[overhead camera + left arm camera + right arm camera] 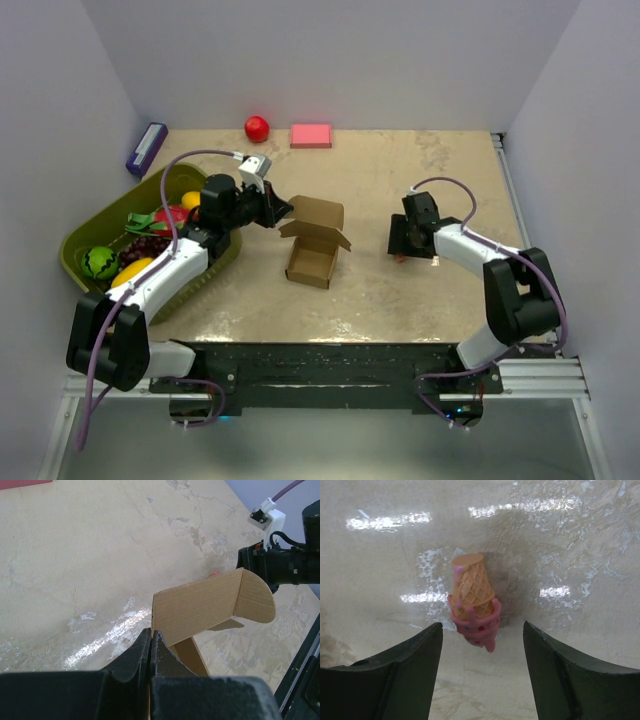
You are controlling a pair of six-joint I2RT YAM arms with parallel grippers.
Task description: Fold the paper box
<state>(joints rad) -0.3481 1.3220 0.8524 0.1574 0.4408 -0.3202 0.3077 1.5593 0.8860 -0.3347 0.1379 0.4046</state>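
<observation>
Folding looks midway. Overhead: the paper box (312,262) stands on the bench (420,180) just right of the green basket (70,245), brown, open-topped, flaps splayed. Left wrist: the left tool (151,635) clamps one flap's edge; next, that flap needs swinging over the opening. Right wrist: the right tool (482,626) gapes wide astride a toy ice-cream cone (472,597).

Top ext: high over near edge of desk (400,290), looks down on all of it, paper box (315,245) mid-frame. L wrist: v. close on box flap, faces across desk beyond it; shares box w/ top. R wrist: close, steep down on desk right of box.
</observation>
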